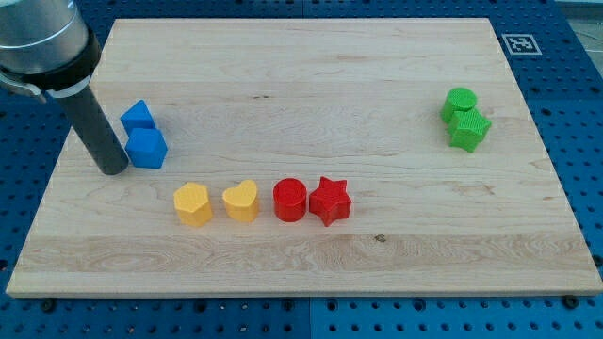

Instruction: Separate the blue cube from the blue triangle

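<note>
The blue cube (147,148) sits at the view's left on the wooden board (301,75). The blue triangle (138,116) lies right behind it, toward the view's top, and the two touch. My tip (114,170) rests on the board just left of the blue cube, very close to its left face; I cannot tell whether they touch. The dark rod rises from the tip toward the view's top left.
A row near the view's bottom holds a yellow hexagon (193,203), a yellow heart (241,201), a red cylinder (290,200) and a red star (330,200). A green cylinder (461,102) and a green star (468,129) sit together at the view's right.
</note>
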`<state>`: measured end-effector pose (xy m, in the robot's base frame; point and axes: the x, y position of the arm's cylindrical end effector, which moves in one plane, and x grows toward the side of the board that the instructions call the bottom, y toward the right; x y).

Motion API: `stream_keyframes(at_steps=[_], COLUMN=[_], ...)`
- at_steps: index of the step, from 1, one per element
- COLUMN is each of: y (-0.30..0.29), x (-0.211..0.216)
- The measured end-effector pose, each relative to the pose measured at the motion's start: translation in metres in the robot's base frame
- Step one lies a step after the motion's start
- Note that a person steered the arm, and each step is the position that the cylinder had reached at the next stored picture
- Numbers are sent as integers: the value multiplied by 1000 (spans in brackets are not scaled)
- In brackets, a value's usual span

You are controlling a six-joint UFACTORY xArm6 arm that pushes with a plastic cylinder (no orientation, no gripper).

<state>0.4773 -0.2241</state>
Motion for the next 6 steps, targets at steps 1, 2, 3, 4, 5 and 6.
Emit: stream_keyframes(at_steps=[1,2,3,4,5,6], y=[1,12,30,1,3,15], x=[-19,-40,-36,-20,-8,-7])
